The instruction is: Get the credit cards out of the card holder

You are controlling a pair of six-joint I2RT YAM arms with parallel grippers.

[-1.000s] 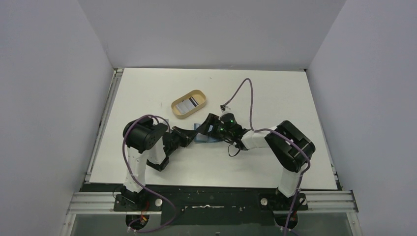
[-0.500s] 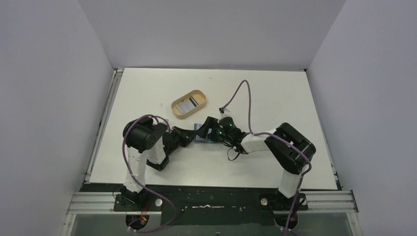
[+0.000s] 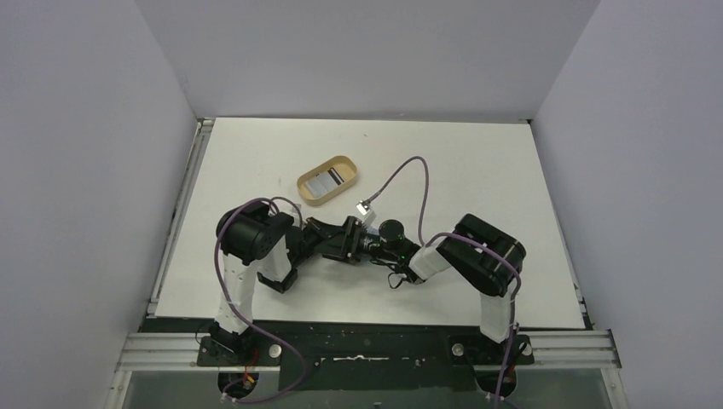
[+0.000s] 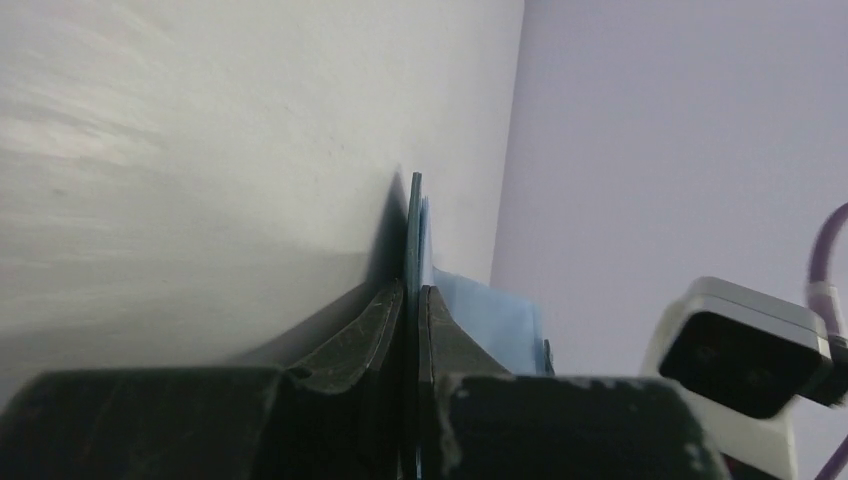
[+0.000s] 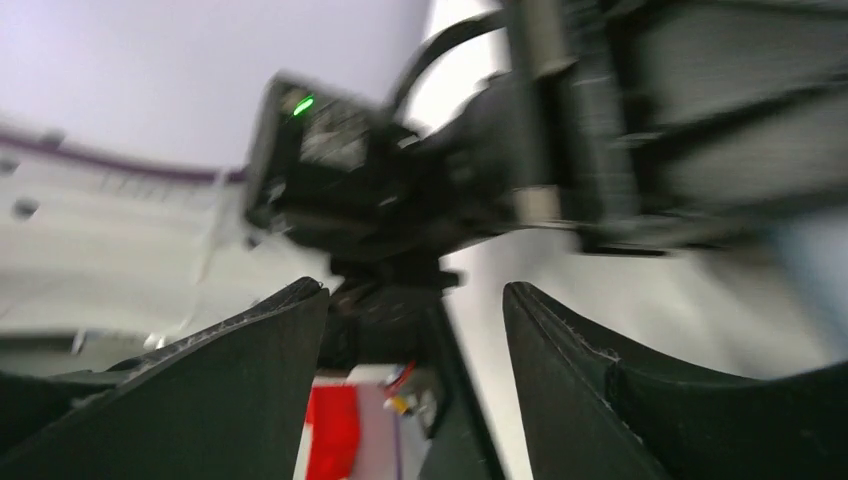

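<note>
In the left wrist view my left gripper (image 4: 412, 288) is shut on the teal card holder (image 4: 413, 225), which stands edge-on between the pads, with a lighter blue pocket (image 4: 495, 312) to its right. From above, the left gripper (image 3: 337, 241) and right gripper (image 3: 355, 244) meet at the table's middle and cover the card holder. My right gripper (image 5: 415, 295) is open with nothing held between its fingers; the left arm shows blurred beyond them. A whitish-grey credit card with dark stripes (image 3: 328, 178) lies in the oval tan tray (image 3: 309, 192).
The tan tray stands just behind the two grippers, to the left of centre. The right arm's purple cable (image 3: 409, 175) loops above the table. The right wrist's camera housing (image 4: 745, 350) hangs close to the right of the card holder. Grey walls enclose the table.
The right arm has swung left and nearer, its gripper now close against the left one. The card holder, seen flat on the table before, is now covered by both grippers.
</note>
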